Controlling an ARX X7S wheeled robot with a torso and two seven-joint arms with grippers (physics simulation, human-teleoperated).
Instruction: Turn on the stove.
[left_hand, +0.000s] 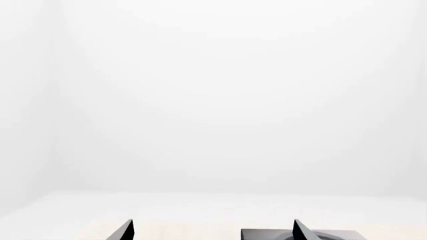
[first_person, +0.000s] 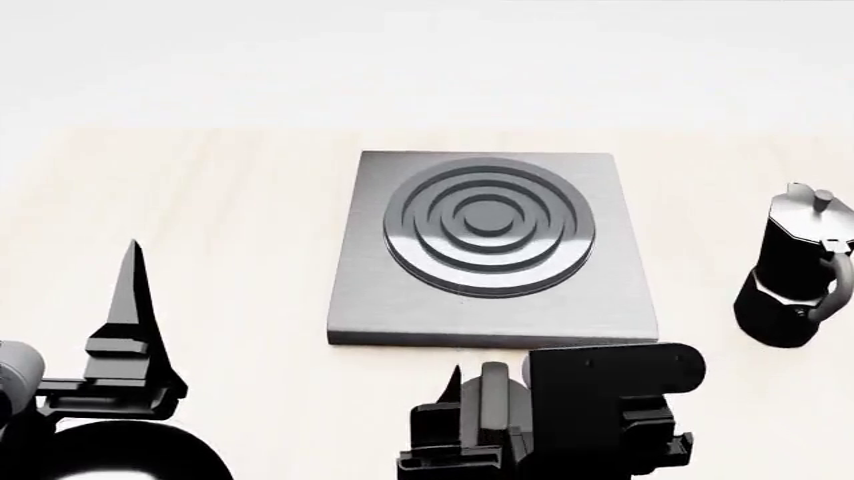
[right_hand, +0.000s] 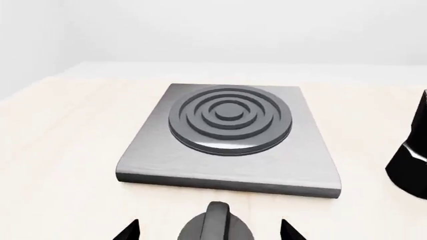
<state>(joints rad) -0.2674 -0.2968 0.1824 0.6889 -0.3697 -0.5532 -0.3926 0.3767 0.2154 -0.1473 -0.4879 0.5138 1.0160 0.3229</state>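
The stove is a flat brushed-grey plate with a raised dark ring burner in the middle of the table. It also shows in the right wrist view. Its round black knob with an upright ridge sits just in front of the plate. My right gripper is open, with a fingertip on either side of the knob and a gap to it on both sides. In the head view the right gripper covers part of the knob. My left gripper is open and empty, left of the stove.
A tall black moka pot stands right of the stove; its edge shows in the right wrist view. My left gripper's finger points up at the lower left, with a dark rounded shape below it. The light wooden table ends at a white wall.
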